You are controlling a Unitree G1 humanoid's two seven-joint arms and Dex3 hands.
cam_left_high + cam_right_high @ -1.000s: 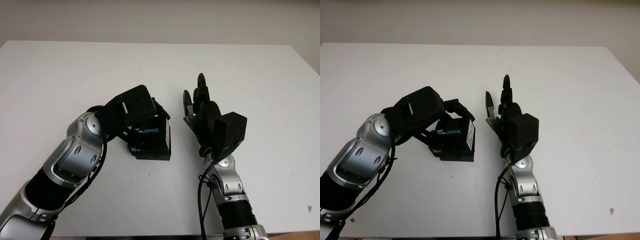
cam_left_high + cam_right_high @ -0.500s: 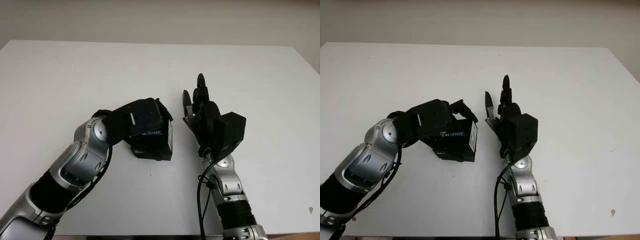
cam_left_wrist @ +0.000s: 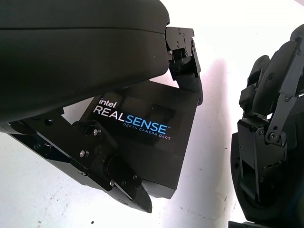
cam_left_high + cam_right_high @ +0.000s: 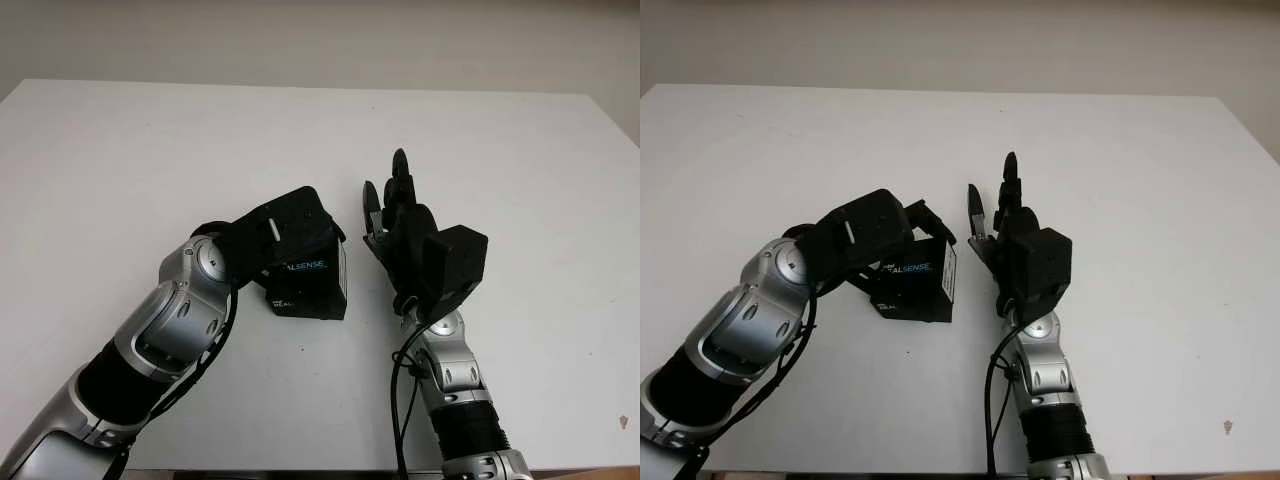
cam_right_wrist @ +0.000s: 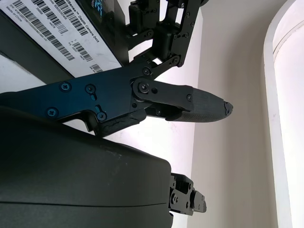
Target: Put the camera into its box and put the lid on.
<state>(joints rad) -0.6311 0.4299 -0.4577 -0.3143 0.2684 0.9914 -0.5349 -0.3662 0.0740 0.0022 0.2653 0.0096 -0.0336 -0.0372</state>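
Left eye view: left hand (image 4: 300, 232) had shifted slightly toward 1 o'clock, fingers clasping the lid (image 4: 315, 272) onto the box (image 4: 305, 303); closure looked near-seated. Right hand (image 4: 400, 215) open at 3 o'clock.

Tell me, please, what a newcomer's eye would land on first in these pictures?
The black RealSense box near the middle of the white table draws the eye first: its lid is on, and its white-and-blue lettering and barcode label stand out. The left robot hand is over it, fingers wrapped around its sides. Just to its right, the right robot hand stands open, fingers pointing away across the table, not touching the box.
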